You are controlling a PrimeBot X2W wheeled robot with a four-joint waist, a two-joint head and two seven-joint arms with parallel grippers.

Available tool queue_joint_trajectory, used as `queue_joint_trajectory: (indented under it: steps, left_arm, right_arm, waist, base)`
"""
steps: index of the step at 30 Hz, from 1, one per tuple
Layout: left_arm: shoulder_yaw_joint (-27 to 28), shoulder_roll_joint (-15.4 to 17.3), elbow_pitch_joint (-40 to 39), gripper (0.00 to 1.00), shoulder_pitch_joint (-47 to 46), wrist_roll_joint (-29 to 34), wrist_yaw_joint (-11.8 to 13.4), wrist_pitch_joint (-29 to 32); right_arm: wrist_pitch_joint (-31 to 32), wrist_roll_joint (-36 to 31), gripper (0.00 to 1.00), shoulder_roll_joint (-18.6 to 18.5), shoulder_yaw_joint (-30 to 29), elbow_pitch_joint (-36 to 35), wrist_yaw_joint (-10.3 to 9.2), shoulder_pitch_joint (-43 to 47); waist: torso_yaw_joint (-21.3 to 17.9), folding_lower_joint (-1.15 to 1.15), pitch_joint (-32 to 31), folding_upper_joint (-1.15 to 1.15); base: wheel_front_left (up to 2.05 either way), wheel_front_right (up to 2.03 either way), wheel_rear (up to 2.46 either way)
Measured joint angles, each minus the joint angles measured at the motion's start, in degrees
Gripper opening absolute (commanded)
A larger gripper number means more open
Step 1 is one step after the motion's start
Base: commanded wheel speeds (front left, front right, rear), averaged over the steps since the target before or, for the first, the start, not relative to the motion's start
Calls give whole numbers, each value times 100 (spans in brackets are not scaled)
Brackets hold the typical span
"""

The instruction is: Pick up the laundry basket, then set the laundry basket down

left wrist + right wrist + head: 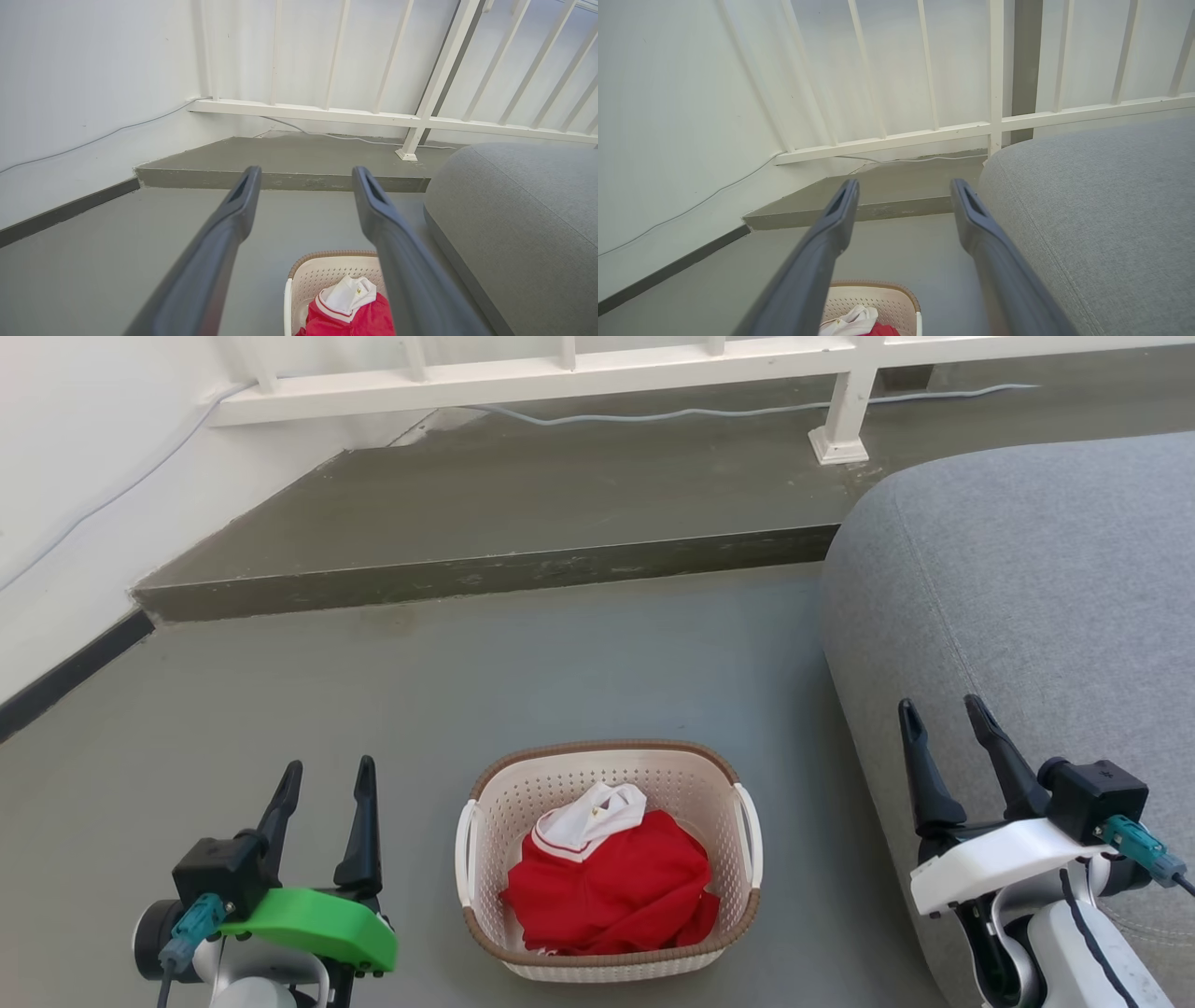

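The laundry basket (597,775) stands on the grey floor near the bottom middle of the head view, cream-white and perforated, with a brown rim and a white handle on each side. Red and white clothing (611,882) fills it. My left gripper (323,782) hangs open to the basket's left, apart from it. My right gripper (941,712) hangs open to the basket's right, over the grey sofa's edge. The basket (317,280) sits low in the left wrist view, under the open left gripper (306,175). In the right wrist view the basket (887,298) lies below the open right gripper (903,186).
A grey sofa (1027,607) fills the right side, close to the basket. A raised grey step (485,574) crosses behind, with a white railing (653,369) and a cable on it. A white wall (65,504) with a dark skirting runs along the left.
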Motion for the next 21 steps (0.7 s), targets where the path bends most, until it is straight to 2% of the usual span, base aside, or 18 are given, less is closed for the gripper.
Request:
queue_joint_trajectory:
  steps: [4,5,13,21]
  left_arm:
    - [11,-15,18,100,8,5,-97,0]
    - [5,-23,36,0,15,1,-122,1]
    - [-7,-130,377,0,158,-56,-123,58]
    - [112,-130,385,0,157,-634,-142,219]
  right_arm:
    - [0,-43,100,14,-42,0,24,9]
    - [1,-45,0,18,-43,20,41,20]
    - [25,35,0,154,1,364,43,321]
    - [140,570,0,163,-104,363,51,319]
  waist:
    - [5,0,4,0]
    - [6,0,4,0]
    - [8,0,3,0]
    - [29,0,-11,0]
  base:
    - [0,0,0]
    - [0,0,0]
    - [0,0,0]
    - [0,0,0]
